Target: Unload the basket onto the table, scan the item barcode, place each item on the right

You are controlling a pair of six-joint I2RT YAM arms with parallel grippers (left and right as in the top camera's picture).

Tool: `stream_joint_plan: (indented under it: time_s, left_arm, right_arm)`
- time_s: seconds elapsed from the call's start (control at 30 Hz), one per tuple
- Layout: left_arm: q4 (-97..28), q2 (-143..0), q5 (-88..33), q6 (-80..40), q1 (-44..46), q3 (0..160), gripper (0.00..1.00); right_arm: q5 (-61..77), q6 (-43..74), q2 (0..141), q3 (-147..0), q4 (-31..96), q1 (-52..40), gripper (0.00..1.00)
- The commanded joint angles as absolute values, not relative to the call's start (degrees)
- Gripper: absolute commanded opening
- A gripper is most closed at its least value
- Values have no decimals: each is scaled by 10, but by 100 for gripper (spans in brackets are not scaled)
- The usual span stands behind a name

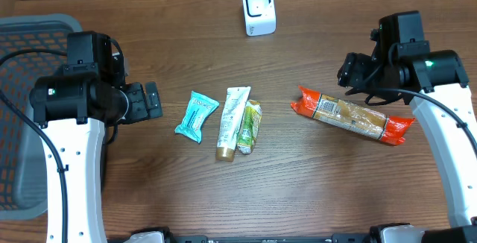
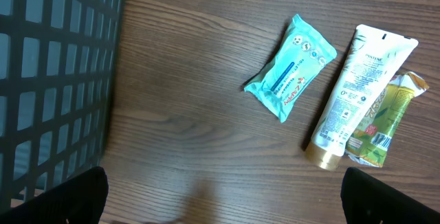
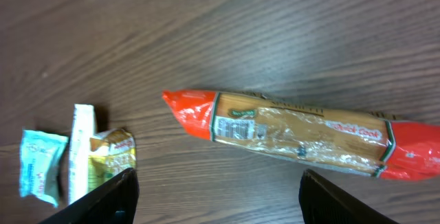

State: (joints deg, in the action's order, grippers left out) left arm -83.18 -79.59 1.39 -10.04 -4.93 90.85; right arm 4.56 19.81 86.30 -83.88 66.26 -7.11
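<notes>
Overhead, you are looking at a long crinkly packet (image 1: 350,116) with orange ends, lying flat on the wood-grain surface (image 1: 298,191) just beneath the right hand (image 1: 358,75). From the left wrist, the left hand (image 2: 223,207) is gaping wide, gripping nothing, near a dark mesh basket (image 2: 55,80) and a soft teal pouch (image 2: 290,67). From the right wrist, the right hand's fingers (image 3: 113,196) are standing apart, empty, above that packet.

The table (image 1: 298,191) is brown wood grain, smooth with a faint sheen. The long orange packet (image 1: 350,115) is crinkled glossy film, clear at its middle. The white tube (image 1: 232,116) is smooth plastic with a shiny gold cap (image 1: 223,154); beside it, the teal packet (image 1: 197,115) is soft satin wrap.
</notes>
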Motion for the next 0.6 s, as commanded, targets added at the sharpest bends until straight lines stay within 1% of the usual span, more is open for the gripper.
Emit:
stream_joint_plan:
  time_s: [0.0,0.57]
  left_arm:
    - [-833,-798,19,-88,-52,916,100]
    - [-833,-798,19,-88,-52,916,100]
  right_arm:
    - [35,194,869,-827,661,-67,75]
    - [35,194,870,-826,650,-67,76]
